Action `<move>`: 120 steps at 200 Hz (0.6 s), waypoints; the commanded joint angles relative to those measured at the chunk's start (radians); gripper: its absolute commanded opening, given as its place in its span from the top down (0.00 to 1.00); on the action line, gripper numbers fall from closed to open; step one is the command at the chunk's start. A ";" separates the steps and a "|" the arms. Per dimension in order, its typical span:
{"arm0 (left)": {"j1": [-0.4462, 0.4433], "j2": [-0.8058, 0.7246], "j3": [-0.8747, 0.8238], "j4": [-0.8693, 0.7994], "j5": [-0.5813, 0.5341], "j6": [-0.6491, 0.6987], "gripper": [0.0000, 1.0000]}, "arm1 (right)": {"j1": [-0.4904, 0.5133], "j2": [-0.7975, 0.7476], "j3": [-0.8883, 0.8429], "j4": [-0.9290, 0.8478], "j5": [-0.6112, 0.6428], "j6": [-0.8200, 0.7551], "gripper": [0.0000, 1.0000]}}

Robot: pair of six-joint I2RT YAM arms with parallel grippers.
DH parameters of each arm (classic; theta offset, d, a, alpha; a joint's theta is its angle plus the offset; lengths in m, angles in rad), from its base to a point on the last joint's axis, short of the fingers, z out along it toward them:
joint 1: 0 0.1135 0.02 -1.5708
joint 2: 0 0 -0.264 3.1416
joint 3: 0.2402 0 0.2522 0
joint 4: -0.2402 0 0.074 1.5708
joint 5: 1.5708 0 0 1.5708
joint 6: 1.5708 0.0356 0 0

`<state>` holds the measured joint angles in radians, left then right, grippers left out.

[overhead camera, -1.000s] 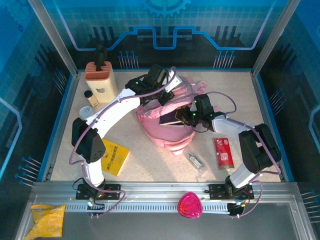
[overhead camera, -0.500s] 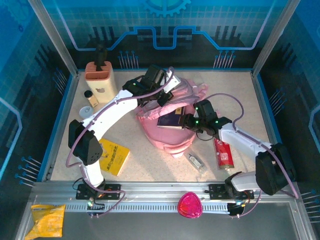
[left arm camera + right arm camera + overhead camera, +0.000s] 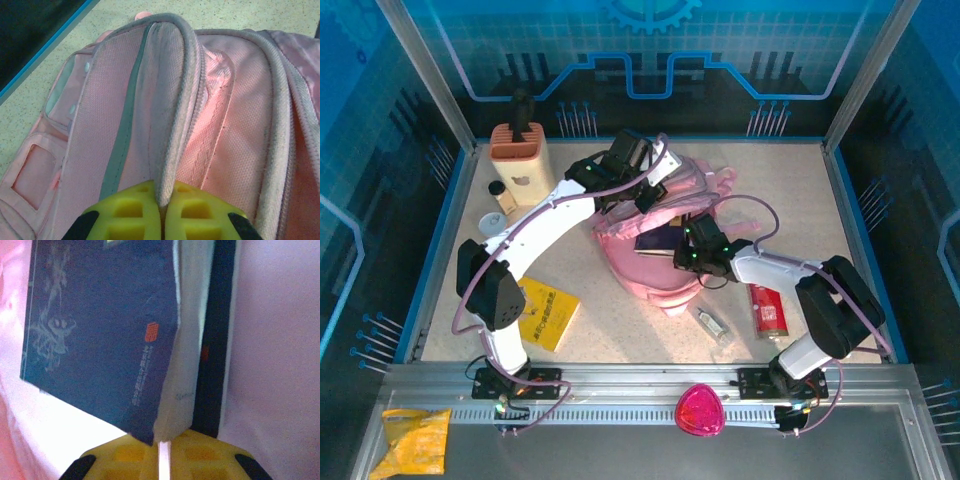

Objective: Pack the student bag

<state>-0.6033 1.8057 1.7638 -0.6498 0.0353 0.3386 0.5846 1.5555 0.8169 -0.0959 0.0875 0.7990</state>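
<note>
**Top view:** The student bag is seen lying mid-tabletop, its rim held up by the left claw, which is kept where it was a second ago. The right claw has been drawn closer to the opening, and the dark book appears to lie about where it was, under the raised rim. Packing is judged under way, with the book not held now. A yellow booklet, a red packet and a small bottle are left on the speckled surface. Free room is found at the far right, inside blue-lit walls.

**Left wrist:** The left claw is clenched on a fold of the bag's zipped edge.

**Right wrist:** The book's corner is just beyond the right claw's fingertips, with pink lining close on both sides.
</note>
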 commanded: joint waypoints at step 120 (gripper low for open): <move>0.017 -0.052 0.019 0.110 0.093 -0.019 1.00 | 0.074 -0.103 -0.111 0.120 0.099 0.019 0.81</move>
<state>-0.5888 1.8057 1.7638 -0.6479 0.0620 0.3393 0.6342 1.4769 0.7387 0.0505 0.1574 0.7605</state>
